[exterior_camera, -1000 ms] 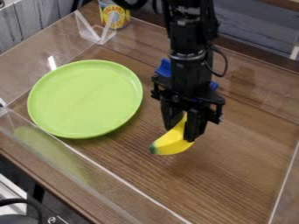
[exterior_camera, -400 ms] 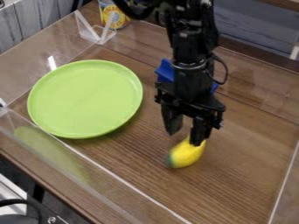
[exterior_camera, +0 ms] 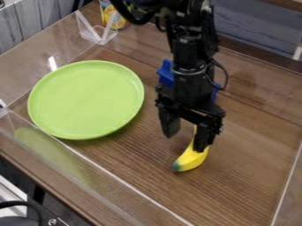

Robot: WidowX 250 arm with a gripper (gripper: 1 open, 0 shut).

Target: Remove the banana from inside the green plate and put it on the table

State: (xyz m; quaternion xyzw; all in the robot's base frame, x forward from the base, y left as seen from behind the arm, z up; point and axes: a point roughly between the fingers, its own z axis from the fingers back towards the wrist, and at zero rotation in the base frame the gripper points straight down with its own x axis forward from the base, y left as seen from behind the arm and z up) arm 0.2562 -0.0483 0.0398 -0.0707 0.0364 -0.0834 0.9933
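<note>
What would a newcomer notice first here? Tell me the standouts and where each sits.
The big lime-green plate draws the eye first, lying bare on the left of the wood-grain table. Next is the black robot arm at center-right, its claw pointing straight down with its jaws open. Right under it a small yellow banana lies on the table, clear of the plate.

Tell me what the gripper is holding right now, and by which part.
Nothing is held. The gripper has its jaws open just above the banana, which lies on the table beside the green plate, released.
</note>
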